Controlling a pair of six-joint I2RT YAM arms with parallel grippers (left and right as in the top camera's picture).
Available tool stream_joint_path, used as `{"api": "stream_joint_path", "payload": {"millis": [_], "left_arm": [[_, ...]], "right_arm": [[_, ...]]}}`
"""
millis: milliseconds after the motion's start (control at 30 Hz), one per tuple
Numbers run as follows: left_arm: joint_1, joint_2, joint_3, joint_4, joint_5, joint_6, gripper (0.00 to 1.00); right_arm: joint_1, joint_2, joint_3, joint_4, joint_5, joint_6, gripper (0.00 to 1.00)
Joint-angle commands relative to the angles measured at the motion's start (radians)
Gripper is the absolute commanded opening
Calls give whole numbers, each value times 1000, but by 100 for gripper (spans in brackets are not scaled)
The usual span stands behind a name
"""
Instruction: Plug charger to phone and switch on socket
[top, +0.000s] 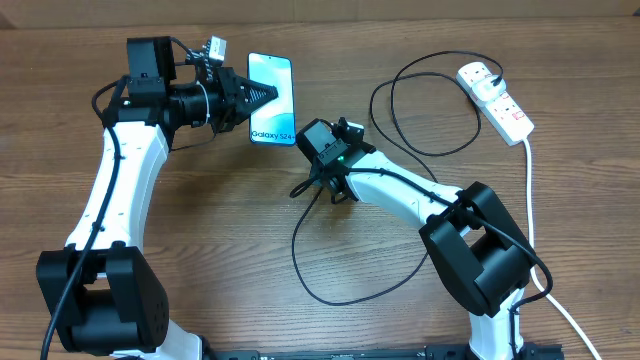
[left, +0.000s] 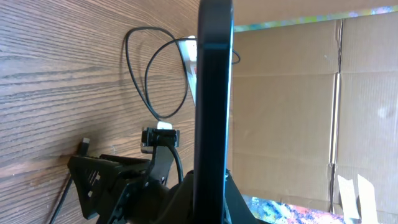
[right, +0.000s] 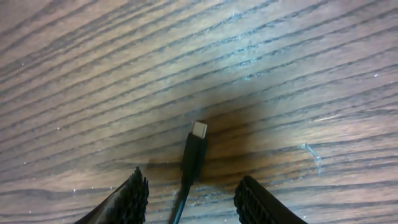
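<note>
My left gripper (top: 265, 96) is shut on the phone (top: 274, 110), gripping its left long edge; the screen reads "Galaxy S24+". In the left wrist view the phone (left: 214, 87) stands edge-on from the jaws (left: 211, 202). My right gripper (top: 308, 186) is open, low over the table, right of and below the phone. In the right wrist view the charger's connector tip (right: 198, 132) lies on the wood between the open fingers (right: 196, 202), untouched. The black charger cable (top: 300, 262) loops to its plug (top: 481, 71) in the white socket (top: 497, 99) at the far right.
The socket's thick white cord (top: 530, 210) runs down the right side past the right arm's base. Cable loops (top: 400, 110) lie between the right arm and the socket. Cardboard walls (left: 292, 106) stand around the wooden table (top: 230, 250).
</note>
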Motion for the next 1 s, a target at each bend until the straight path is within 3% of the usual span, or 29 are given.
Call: {"api": "stream_joint_path", "payload": {"millis": [0, 333, 433, 967], "left_arm": [[27, -8, 10, 8, 4, -41, 4], [194, -8, 10, -4, 37, -69, 4], [204, -8, 10, -24, 35, -64, 4], [204, -8, 10, -38, 35, -50, 4]], "right_arm": [[29, 9, 41, 13, 27, 1, 46], [29, 36, 41, 20, 42, 4, 41], [29, 39, 41, 20, 55, 4, 37], [29, 51, 41, -42, 99, 37, 37]]}}
